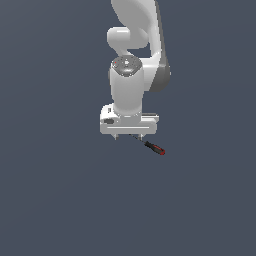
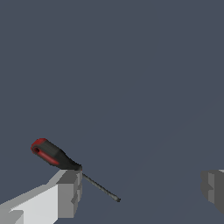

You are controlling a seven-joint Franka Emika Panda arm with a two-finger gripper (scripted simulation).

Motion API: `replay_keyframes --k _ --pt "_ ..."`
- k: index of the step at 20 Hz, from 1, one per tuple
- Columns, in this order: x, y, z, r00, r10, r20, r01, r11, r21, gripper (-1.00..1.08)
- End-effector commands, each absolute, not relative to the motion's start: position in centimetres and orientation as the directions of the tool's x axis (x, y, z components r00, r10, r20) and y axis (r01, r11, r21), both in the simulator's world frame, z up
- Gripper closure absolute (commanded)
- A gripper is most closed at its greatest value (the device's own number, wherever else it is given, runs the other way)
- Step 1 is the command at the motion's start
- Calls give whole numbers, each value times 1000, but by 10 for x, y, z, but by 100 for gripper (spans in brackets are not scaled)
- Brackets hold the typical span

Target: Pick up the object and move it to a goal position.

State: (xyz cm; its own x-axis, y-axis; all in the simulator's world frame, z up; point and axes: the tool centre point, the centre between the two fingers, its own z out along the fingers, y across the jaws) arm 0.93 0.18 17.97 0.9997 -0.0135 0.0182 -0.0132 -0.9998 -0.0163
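Observation:
The object is a tiny screwdriver (image 1: 154, 147) with a black and red handle and a thin dark shaft. It lies on the dark grey floor just to the exterior view's right of my gripper (image 1: 128, 136). In the wrist view the screwdriver (image 2: 52, 154) lies slanted, and its shaft tip reaches into the gap between the fingers. One grey finger (image 2: 68, 192) covers the spot where handle meets shaft. The other finger (image 2: 213, 187) is far apart from it. My gripper (image 2: 140, 192) is open and holds nothing. It hangs low over the floor, pointing down.
The floor (image 1: 60, 200) is a plain dark grey surface all round. No other objects, edges or goal marker show in either view. The white arm (image 1: 135, 45) rises behind the gripper.

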Motion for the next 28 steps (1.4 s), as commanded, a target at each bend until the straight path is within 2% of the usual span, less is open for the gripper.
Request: replay_keyframes --k 1,10,16,28 --pt "9 2 180 1000 -13 18 -13 -1000 -16 -92" --pt "11 -28 176 998 -56 17 -56 -998 14 -92" --pt "11 -26 175 999 -45 17 -45 -999 13 -92" --pt "-1 0 147 984 178 7 178 -984 21 -92"
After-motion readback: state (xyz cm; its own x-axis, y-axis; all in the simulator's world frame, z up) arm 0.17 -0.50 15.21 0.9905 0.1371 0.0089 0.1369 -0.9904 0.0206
